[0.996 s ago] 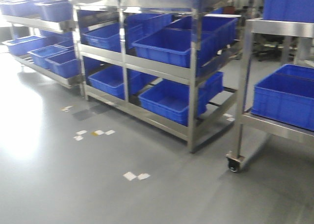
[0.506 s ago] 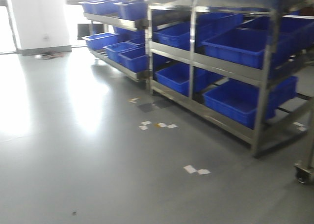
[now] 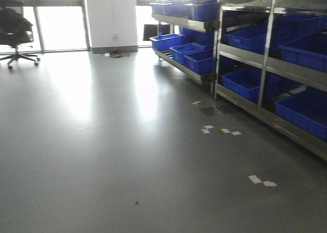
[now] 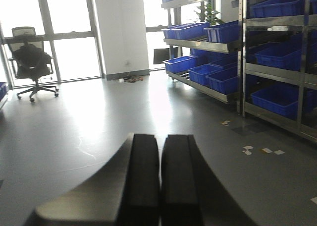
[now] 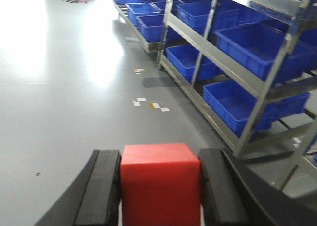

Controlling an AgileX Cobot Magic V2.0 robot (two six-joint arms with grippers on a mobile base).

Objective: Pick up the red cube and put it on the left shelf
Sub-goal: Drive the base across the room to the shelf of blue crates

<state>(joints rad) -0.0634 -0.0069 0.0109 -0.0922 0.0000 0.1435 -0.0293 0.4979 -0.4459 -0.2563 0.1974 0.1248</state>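
The red cube [image 5: 159, 191] is not on any shelf yet. It sits between the two black fingers of the right gripper [image 5: 159, 161], which press on its left and right faces, so this hand is closed around the cube. The left gripper [image 4: 159, 141] has its pads pressed together with nothing between them.

The steel rack [image 3: 267, 44] stands at the right side of the front view, and the robot is well apart from it, on the open grey floor [image 3: 102, 156]. Far from the rack, near the windows, is an office chair [image 3: 15, 31]. Some small paper pieces [image 3: 222, 131] lie on the floor just in front of the rack.

I judge that the carrying step is in progress and the placing is not yet begun. Several things can go wrong from here. The cube is held only by two sides, so a hard turn or stop of the base could let it slip down. The levels of the rack are filled with blue bins [image 3: 245, 82], so little free surface is left; the cube may drop into a bin, or the arm may hit a steel bar of the rack. Also, I cannot tell which shelf is the "left" one, so the wrong level is possible.
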